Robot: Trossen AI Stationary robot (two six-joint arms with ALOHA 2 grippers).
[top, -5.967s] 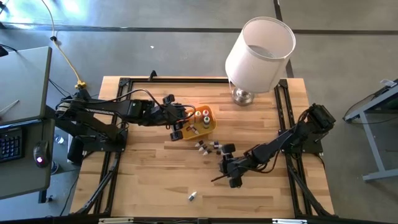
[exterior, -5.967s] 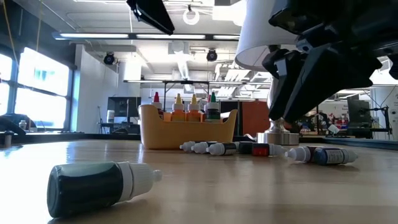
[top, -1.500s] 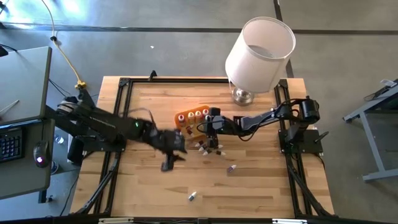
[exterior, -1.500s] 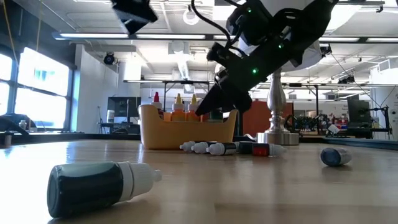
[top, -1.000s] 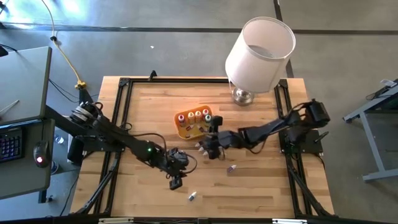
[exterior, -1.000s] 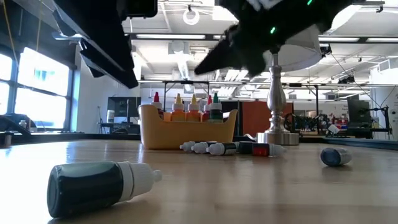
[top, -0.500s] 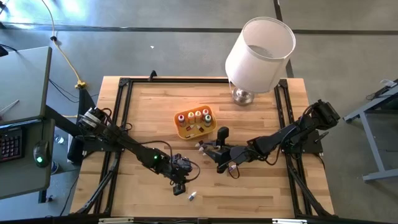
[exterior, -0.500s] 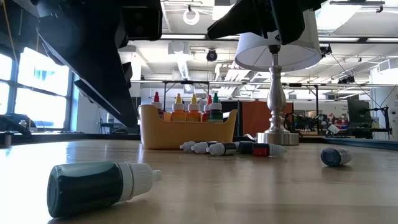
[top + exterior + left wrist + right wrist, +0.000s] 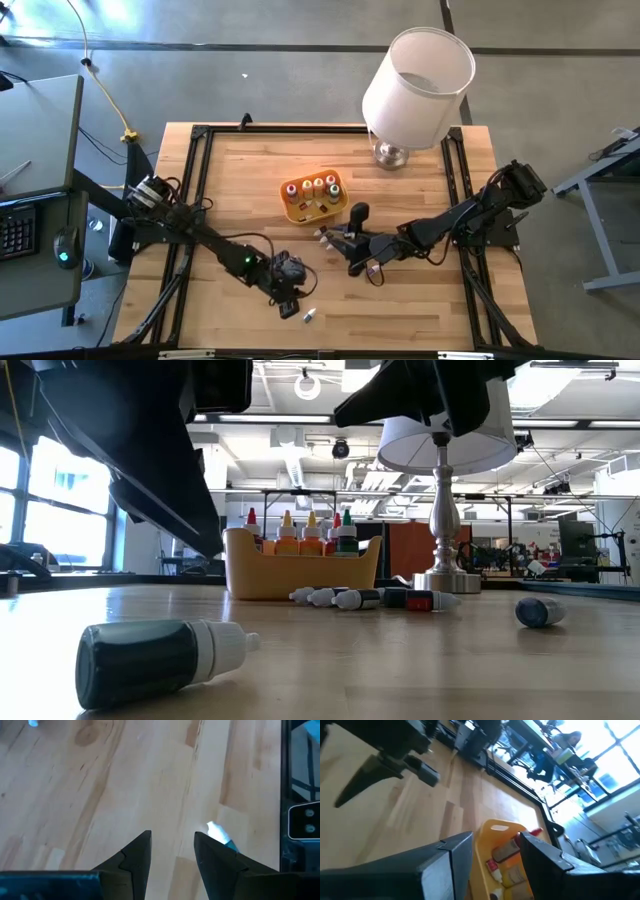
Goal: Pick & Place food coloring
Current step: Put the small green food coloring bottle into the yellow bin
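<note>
Reaching low, left gripper (image 9: 289,307) fingers parted.

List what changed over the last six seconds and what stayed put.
The left gripper left the tray and swung toward the lone bottle at the near edge. The right gripper visited the tray, then pulled back. Another bottle appeared in the tray. The lamp stayed put.

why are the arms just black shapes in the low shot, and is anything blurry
Low view: bright windows and ceiling lights backlight the arms into silhouettes; the near green bottle is soft, the orange tray sharper. Right wrist view: windows blown out, right hand blurred close up.
</note>
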